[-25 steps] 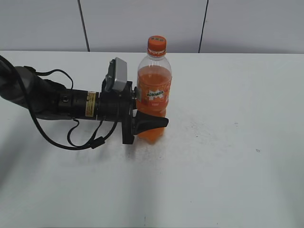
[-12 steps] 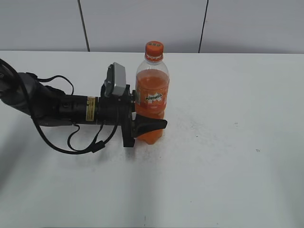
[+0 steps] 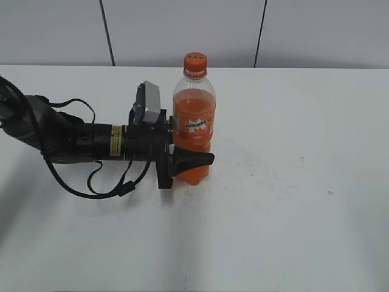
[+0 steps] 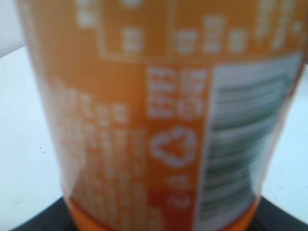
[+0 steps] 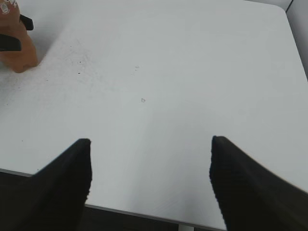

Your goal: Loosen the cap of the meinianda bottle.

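Observation:
The meinianda bottle [image 3: 194, 115] stands upright on the white table [image 3: 292, 201], with orange drink, an orange label and its orange cap [image 3: 195, 61] on top. My left gripper [image 3: 197, 153] reaches in from the left and is shut on the bottle's lower half, just under the label. In the left wrist view the blurred label [image 4: 159, 120] fills the frame, with dark fingers [image 4: 33, 222] at the bottom corners. My right gripper [image 5: 150, 168] is open and empty, over the table's near edge and far from the bottle [image 5: 17, 48]. It does not show in the exterior view.
The left arm with its looping black cable [image 3: 91, 182] lies low over the table's left side. A grey panelled wall [image 3: 182, 30] stands behind the table. The table's near edge [image 5: 144, 214] runs under my right gripper.
My left gripper and the bottle it holds have shifted slightly left and a little lower in the exterior view. The grip is unchanged.

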Controlling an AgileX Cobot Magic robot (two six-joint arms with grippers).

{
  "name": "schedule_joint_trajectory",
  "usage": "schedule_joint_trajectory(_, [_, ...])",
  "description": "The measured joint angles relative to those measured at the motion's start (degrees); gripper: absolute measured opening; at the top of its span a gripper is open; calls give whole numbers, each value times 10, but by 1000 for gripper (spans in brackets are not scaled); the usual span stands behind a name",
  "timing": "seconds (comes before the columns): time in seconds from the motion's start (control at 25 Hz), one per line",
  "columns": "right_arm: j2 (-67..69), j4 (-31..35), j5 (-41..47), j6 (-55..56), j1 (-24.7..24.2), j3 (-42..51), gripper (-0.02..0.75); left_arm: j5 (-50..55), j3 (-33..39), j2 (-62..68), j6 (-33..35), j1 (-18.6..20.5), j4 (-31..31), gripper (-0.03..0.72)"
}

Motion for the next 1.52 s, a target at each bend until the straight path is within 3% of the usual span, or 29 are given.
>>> schedule_joint_trajectory(1.52, [0, 3, 0, 22, 0, -1, 574, -2, 0, 1, 0, 0, -1, 384])
